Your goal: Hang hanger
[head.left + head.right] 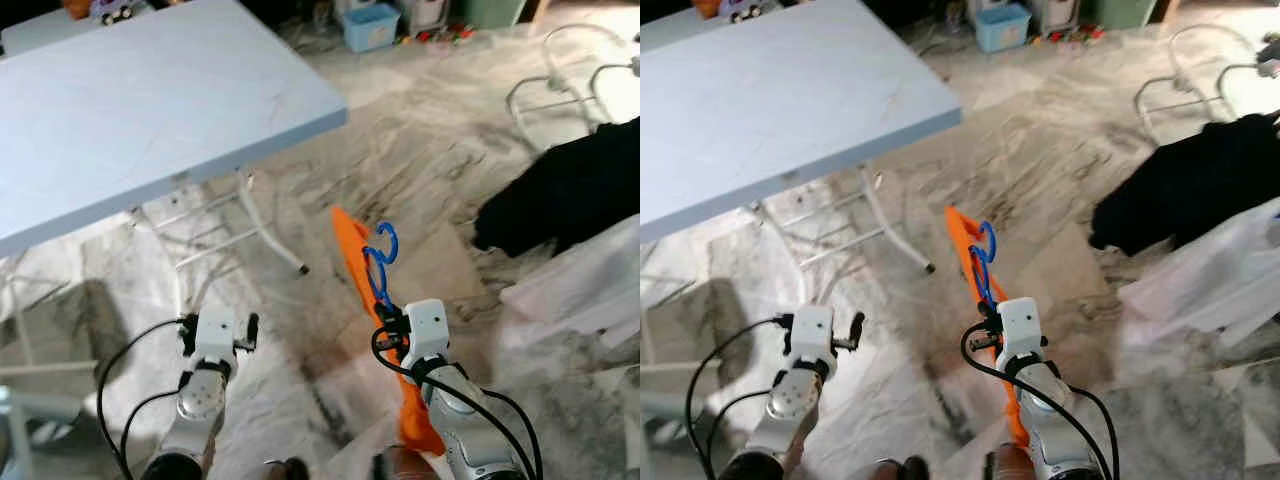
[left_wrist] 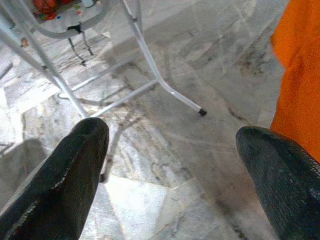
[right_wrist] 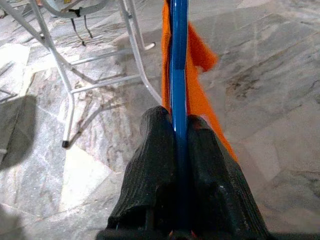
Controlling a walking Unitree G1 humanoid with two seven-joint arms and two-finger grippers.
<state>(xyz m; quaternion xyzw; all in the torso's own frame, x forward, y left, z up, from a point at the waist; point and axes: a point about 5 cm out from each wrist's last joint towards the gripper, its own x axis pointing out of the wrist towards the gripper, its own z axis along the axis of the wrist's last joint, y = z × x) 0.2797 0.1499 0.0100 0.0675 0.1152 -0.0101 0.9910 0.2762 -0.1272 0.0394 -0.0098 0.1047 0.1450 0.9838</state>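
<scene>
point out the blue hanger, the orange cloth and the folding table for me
blue hanger [image 1: 383,252], left eye view, on its hook
orange cloth [image 1: 350,245], left eye view, on its upper end
folding table [image 1: 150,110], left eye view, on the bare tabletop

No text, label, brand, number or sign can be read in any of the views.
</scene>
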